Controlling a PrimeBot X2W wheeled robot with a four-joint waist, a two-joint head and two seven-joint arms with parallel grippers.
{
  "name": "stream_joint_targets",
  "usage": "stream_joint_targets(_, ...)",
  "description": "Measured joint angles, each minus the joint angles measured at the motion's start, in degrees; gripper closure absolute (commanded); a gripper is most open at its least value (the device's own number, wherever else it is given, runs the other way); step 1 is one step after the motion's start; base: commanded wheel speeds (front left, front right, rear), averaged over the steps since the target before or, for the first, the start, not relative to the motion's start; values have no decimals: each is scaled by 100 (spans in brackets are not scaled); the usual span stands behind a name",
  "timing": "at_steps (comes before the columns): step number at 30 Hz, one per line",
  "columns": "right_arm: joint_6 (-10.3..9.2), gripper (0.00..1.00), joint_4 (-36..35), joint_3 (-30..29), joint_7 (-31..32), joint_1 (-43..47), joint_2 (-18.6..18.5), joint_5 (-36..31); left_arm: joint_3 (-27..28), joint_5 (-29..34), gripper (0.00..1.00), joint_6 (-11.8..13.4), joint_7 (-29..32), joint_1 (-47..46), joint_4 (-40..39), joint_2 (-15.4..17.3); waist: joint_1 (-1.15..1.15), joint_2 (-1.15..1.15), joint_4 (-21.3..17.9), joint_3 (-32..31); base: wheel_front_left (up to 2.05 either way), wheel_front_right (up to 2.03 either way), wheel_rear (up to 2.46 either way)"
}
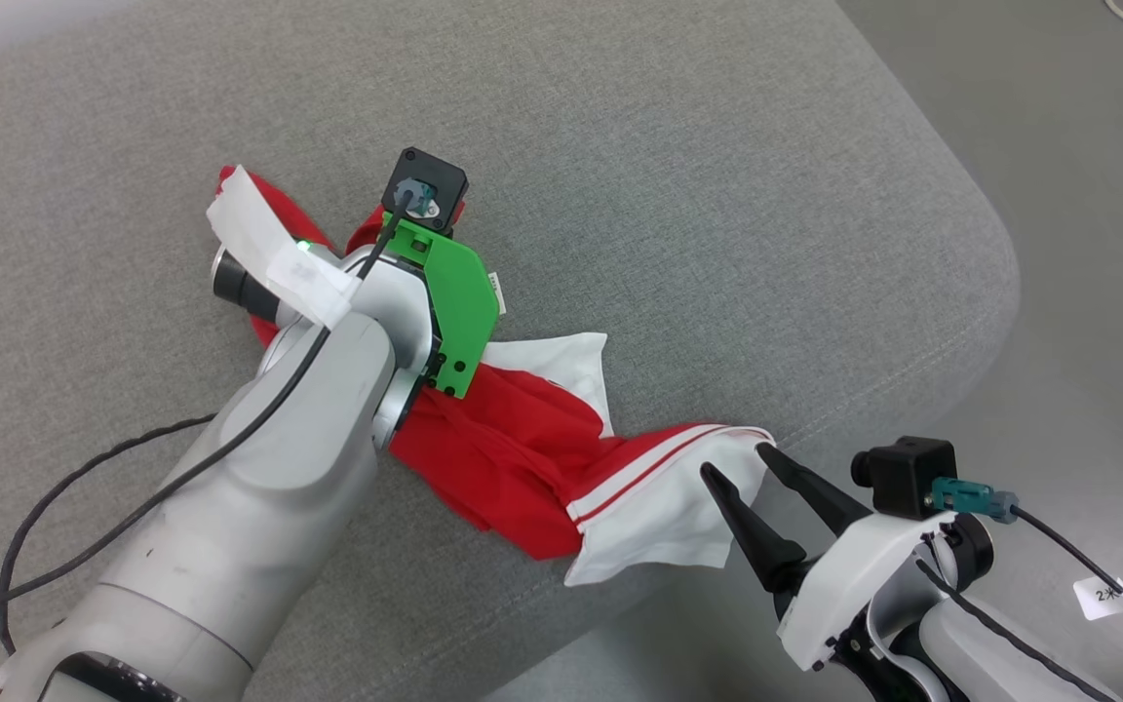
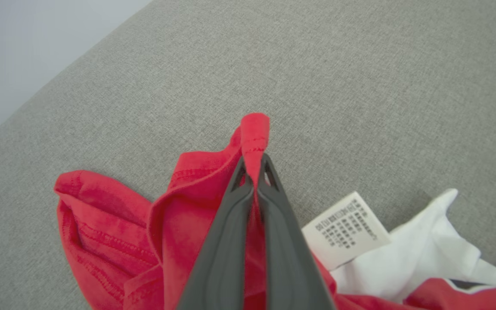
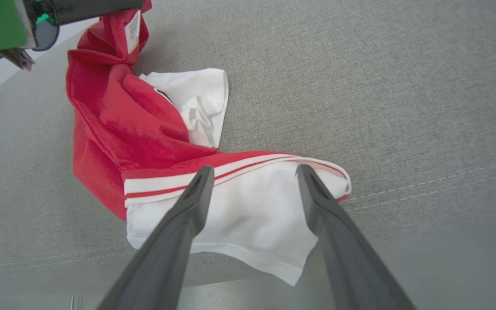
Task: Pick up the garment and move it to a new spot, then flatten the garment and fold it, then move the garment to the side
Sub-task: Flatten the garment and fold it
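Left pincer is clenched on a red hem fold of the garment, which lies crumpled on the grey fabric surface. The white care label sits just right of the grip. Right pincer is released, its fingers spread over the garment's white, red-striped end at the surface's near right edge.

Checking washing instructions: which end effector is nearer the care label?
Left end effector, shut on red fabric beside the label. Right end effector hangs open over the white sleeve, farther off.
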Motion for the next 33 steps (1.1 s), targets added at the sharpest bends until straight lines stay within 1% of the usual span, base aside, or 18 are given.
stream_joint_targets(6,-2,0,-71,-147,14,120,75,257,-31,-7,100,0,0,0,4,0,0,0,-10,16,0,0,0)
stream_joint_targets(9,-41,0,-45,-261,14,322,53,357,-49,-33,100,0,0,-1,9,0,0,0,0,32,0,0,0)
stream_joint_targets(13,-44,0,9,-403,13,458,-22,452,-57,-33,100,0,1,-1,37,0,0,0,8,58,0,0,0)
stream_joint_targets(17,-44,0,27,-456,13,455,-20,455,-75,-33,100,0,1,-1,78,0,0,0,-1,84,0,0,0)
stream_joint_targets(23,-44,0,153,-509,13,441,101,552,-160,-48,100,-1,1,-3,69,0,0,0,-2,118,0,0,0)
stream_joint_targets(33,-40,0,497,-579,7,284,200,620,-200,-58,100,-10,1,-7,46,0,0,0,120,135,0,0,0)
